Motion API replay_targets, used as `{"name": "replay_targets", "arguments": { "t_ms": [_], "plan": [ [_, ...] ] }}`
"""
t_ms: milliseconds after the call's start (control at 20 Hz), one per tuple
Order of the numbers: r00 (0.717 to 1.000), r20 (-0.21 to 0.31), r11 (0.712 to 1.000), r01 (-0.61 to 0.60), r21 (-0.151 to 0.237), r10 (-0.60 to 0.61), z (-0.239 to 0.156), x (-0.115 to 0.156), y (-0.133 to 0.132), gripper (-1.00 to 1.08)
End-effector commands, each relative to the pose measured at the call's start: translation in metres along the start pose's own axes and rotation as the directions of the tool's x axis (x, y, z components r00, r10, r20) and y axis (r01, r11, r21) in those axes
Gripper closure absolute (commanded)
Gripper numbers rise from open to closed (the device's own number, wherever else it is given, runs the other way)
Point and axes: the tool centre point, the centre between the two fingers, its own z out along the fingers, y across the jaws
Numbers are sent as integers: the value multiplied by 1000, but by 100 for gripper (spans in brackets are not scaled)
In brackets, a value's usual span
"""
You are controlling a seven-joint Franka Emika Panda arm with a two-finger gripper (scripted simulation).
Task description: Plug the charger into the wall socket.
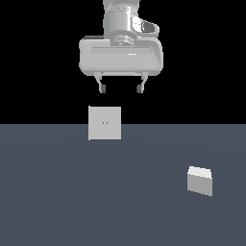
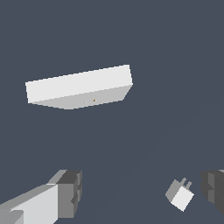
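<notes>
The wall socket (image 1: 104, 123) is a flat upright light-grey square plate with two tiny orange-brown dots at its centre, standing on the floor in the middle of the exterior view. In the wrist view the wall socket (image 2: 78, 87) shows from above as a slab. The charger (image 1: 200, 180) is a small light-grey block lying toward the exterior view's right, nearer the camera; the charger (image 2: 179, 194) shows two short prongs in the wrist view. My gripper (image 1: 120, 89) hangs open high above the socket, holding nothing. Both fingers show dark-padded.
A flat dark blue-grey floor (image 1: 72, 192) carries both objects. Behind it the background is black.
</notes>
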Motion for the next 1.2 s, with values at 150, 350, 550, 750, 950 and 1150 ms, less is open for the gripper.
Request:
{"name": "replay_targets", "arguments": {
  "t_ms": [150,350,550,750,950,1150],
  "plan": [
    [1000,0,1000,-9,0,9,2,-1,2,-92],
    [999,-2,999,-50,-3,50,10,-7,13,-92],
    [993,-4,993,-122,-6,122,24,-19,31,-92],
    [975,-9,975,-222,-11,222,43,-38,54,-92],
    [940,-14,940,-342,-16,341,68,-65,80,-92],
    [898,-20,898,-440,-21,439,89,-89,100,-92]
  ]
}}
